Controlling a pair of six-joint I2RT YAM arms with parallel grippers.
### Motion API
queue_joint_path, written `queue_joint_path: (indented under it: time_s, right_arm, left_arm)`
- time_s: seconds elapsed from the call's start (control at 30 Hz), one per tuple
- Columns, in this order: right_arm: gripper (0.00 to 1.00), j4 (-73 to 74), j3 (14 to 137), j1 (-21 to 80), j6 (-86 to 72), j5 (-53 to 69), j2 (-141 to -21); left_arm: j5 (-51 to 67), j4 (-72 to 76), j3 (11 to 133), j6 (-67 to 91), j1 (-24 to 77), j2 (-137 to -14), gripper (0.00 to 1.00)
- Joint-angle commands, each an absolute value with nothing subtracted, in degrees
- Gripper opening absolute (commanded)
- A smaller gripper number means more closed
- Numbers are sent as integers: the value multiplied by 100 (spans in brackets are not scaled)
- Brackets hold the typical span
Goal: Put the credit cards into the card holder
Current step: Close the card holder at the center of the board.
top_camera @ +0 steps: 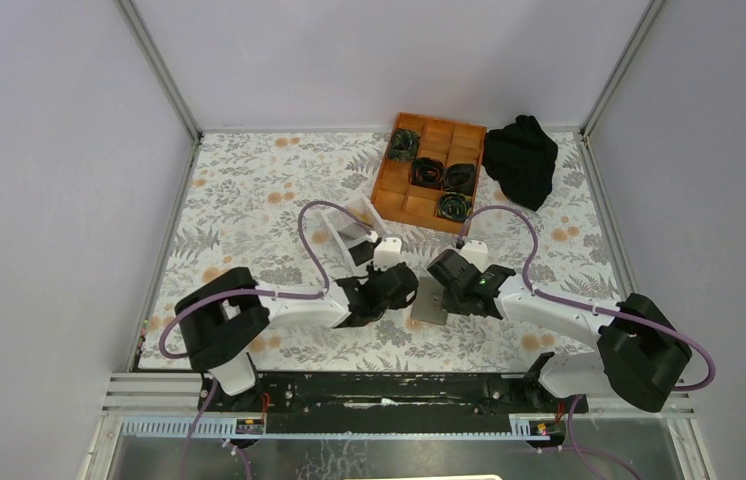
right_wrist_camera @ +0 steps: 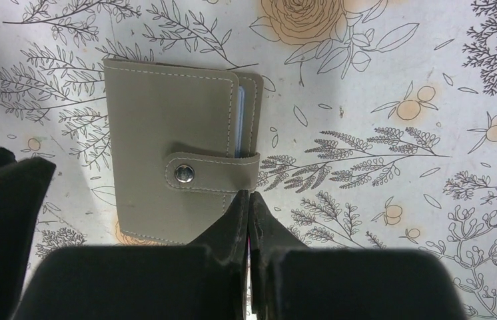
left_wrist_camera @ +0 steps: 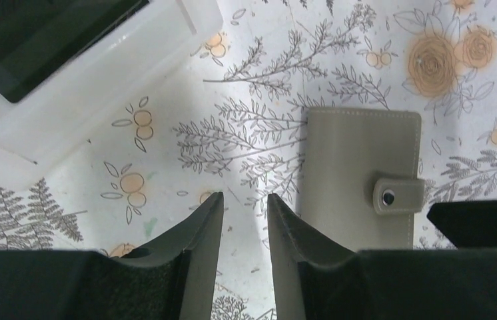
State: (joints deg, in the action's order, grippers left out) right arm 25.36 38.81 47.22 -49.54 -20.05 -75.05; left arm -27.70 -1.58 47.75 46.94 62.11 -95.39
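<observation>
I see the card holder [right_wrist_camera: 172, 167] flat on the table [top_camera: 249, 200], strap [right_wrist_camera: 209, 175] snapped, left gripper [left_wrist_camera: 244, 200] just beside it, fingers partly apart, empty, right gripper [right_wrist_camera: 249, 200] fingers pressed together, tips at its strap edge

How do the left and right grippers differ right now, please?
The left gripper has its fingers apart; the right gripper has them pressed together. The left gripper hangs over patterned table beside the card holder; the right gripper's tips sit at the holder's edge, just under its strap. Both are close to the closed holder.
</observation>
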Motion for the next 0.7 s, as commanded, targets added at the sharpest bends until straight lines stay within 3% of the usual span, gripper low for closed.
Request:
queue_joint_path:
  time_s: [0.0,0.67]
  right_arm:
    - [0,2544,3871,4687,-5039,-2311,-7510]
    - [0,2039,3953,4376,-4565,-1645,-8342]
  left_arm:
    - [-2857,-235,5098,4440,6066,-9800,37]
    - [-1960,164,5341,4222,6386,-10274,29]
